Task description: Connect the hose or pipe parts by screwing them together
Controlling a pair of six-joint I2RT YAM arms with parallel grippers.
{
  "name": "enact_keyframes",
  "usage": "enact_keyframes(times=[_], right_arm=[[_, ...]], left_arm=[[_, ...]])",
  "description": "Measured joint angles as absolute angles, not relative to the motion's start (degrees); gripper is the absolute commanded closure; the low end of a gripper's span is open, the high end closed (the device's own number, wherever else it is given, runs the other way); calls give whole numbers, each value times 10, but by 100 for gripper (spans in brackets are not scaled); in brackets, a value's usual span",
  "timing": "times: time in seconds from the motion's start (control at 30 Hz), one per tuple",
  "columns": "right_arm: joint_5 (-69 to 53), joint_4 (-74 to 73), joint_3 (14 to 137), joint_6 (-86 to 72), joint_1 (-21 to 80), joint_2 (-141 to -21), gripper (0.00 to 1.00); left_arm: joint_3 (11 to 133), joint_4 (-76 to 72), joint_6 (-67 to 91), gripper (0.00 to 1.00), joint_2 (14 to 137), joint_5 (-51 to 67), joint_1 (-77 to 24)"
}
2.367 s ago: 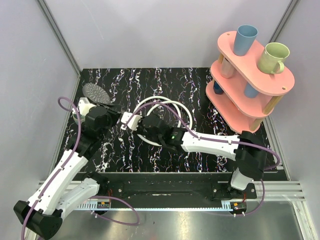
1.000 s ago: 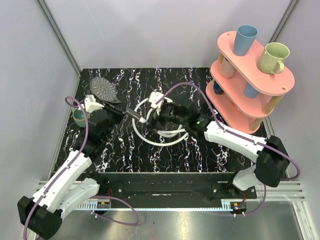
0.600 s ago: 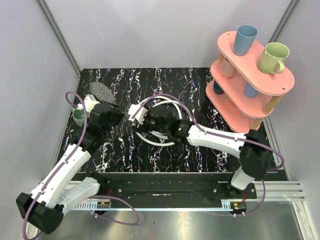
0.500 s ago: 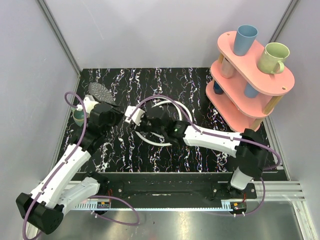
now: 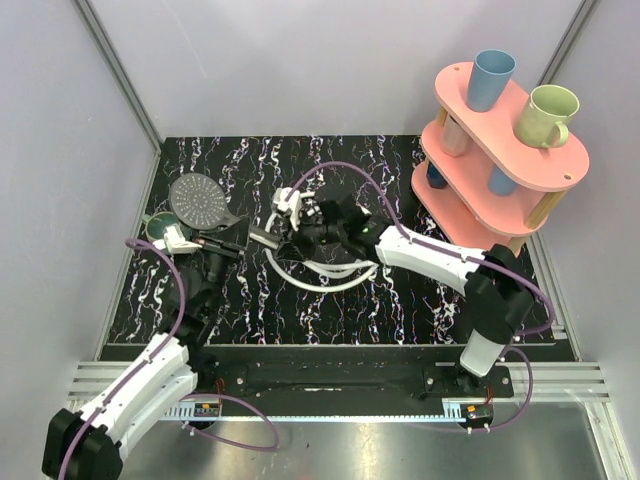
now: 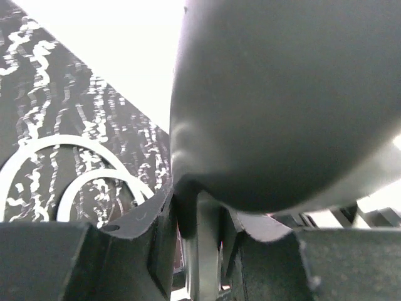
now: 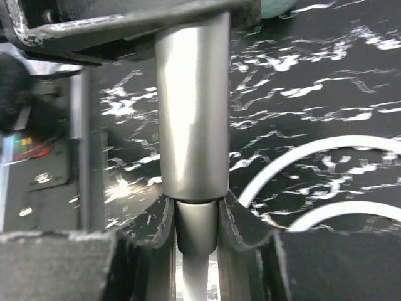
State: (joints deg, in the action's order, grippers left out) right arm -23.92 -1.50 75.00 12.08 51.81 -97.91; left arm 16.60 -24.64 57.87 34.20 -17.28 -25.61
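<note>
Shower head (image 5: 197,200) handle points right; left gripper (image 5: 232,240) clamps it, right gripper (image 5: 285,240) seemingly pinches hose fitting (image 7: 197,232).

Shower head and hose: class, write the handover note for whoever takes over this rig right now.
Left gripper: jaws shut on the handle of the shower head, whose round face is over the table's left side.
Right gripper: jaws shut on the end fitting of the hose, butted in line against the handle's end. The rest of the hose lies coiled on the table.
Done: both parts gripped and lined up.
Left: turn the fitting until tight. Whether the thread has caught cannot be seen.
</note>
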Motion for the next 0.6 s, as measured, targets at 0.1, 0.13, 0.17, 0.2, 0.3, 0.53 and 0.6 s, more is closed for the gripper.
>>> enact_keyframes(times=[0.1, 0.13, 0.17, 0.2, 0.3, 0.53, 0.6], right_arm=[[-392, 26, 736, 52, 468, -997, 100], [-437, 48, 732, 27, 455, -1006, 99], [-477, 67, 729, 4, 444, -1016, 96], [-497, 80, 726, -10, 438, -1021, 92], [-536, 117, 715, -44, 427, -1029, 57], [-472, 137, 677, -60, 389, -984, 0], [-434, 134, 663, -50, 377, -948, 0]], left_arm=[[116, -383, 550, 100, 362, -137, -257], [105, -416, 543, 100, 370, -129, -257], [96, -448, 536, 100, 382, -119, -257], [91, -470, 530, 100, 391, -112, -257], [89, -512, 517, 100, 415, -94, -257], [96, -493, 459, 100, 443, -57, -254], [113, -459, 451, 100, 458, -38, -241]])
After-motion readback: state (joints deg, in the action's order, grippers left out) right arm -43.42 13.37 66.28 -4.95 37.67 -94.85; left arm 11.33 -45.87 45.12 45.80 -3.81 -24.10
